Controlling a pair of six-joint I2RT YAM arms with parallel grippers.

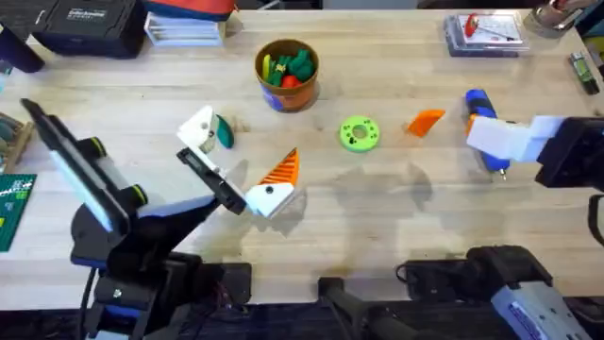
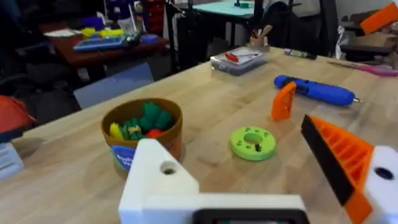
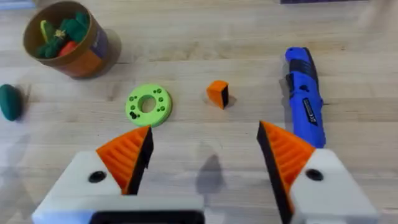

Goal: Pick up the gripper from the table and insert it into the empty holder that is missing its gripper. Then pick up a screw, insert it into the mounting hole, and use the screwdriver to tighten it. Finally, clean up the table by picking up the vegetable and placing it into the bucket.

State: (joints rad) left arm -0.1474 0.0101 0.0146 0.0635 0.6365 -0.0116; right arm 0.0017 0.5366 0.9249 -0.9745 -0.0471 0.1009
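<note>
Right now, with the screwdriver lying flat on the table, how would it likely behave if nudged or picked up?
The screwdriver has a thick rounded blue handle and lies on its side, so a sideways nudge would probably roll it. It looks rigid, unlikely to flex. The smooth handle could slip or pivot if gripped off-centre, since the thin shaft adds little weight.

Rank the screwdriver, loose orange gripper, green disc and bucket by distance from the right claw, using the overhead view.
From the right claw:
1. Screwdriver, right beside it.
2. Orange gripper, just toward the middle.
3. Green disc, mid-table.
4. Bucket, far side, left of centre.
</note>
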